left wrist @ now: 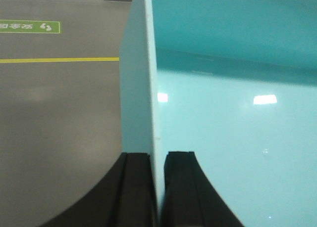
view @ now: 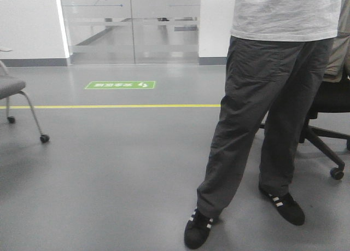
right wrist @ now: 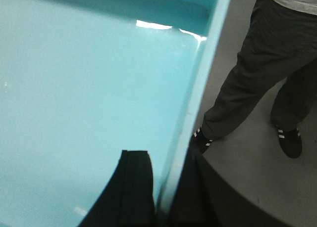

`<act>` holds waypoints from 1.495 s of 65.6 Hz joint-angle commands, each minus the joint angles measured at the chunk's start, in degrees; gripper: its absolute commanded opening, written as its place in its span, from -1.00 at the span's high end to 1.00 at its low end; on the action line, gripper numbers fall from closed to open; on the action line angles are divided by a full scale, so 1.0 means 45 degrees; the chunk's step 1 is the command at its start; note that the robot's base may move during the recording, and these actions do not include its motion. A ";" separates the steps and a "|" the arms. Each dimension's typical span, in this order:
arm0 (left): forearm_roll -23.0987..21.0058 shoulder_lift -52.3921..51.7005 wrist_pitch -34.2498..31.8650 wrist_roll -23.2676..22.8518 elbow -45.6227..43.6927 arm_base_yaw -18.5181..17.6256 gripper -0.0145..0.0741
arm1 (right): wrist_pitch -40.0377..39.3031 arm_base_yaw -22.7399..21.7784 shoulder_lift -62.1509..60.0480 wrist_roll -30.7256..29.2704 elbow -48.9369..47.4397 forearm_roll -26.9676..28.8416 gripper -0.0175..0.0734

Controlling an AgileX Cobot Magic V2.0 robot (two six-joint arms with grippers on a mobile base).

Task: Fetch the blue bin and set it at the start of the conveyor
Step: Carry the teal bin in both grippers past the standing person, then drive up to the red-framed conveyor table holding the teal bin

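- The pale turquoise rectangular plastic bin (left wrist: 223,138) is held up above the smooth grey floor (left wrist: 59,128), and its glossy inside is empty.
- The left gripper (left wrist: 157,158) is closed on the bin's left wall: one black finger (left wrist: 136,187) is pressed on the outside and the other on the inside.
- The right gripper (right wrist: 166,155) is clamped on the bin's right wall in the same way, with one finger (right wrist: 133,187) inside the bin.
- A standing person in dark grey trousers (view: 273,98) and black white-striped shoes (view: 199,229) is seen just beside the bin's right wall.
- A yellow floor line (view: 109,106) and a green floor sign (view: 120,85) are seen beyond the bin.
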 commanded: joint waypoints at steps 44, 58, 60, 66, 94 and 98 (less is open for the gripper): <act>0.0336 -0.0151 -0.0818 0.0040 -0.0143 0.0084 0.92 | -0.0260 -0.0146 -0.0183 -0.0351 -0.0116 -0.0670 0.95; 0.0336 -0.0151 -0.0818 0.0040 -0.0143 0.0084 0.92 | -0.0260 -0.0146 -0.0183 -0.0351 -0.0116 -0.0670 0.95; 0.0336 -0.0151 -0.0818 0.0040 -0.0143 0.0084 0.92 | -0.0260 -0.0146 -0.0183 -0.0351 -0.0116 -0.0670 0.95; 0.0336 -0.0151 -0.0818 0.0040 -0.0143 0.0084 0.92 | -0.0260 -0.0146 -0.0183 -0.0351 -0.0116 -0.0670 0.95; 0.0336 -0.0151 -0.0818 0.0040 -0.0143 0.0084 0.92 | -0.0260 -0.0146 -0.0183 -0.0351 -0.0116 -0.0670 0.95; 0.0336 -0.0151 -0.0818 0.0040 -0.0143 0.0084 0.92 | -0.0260 -0.0146 -0.0183 -0.0351 -0.0116 -0.0670 0.95</act>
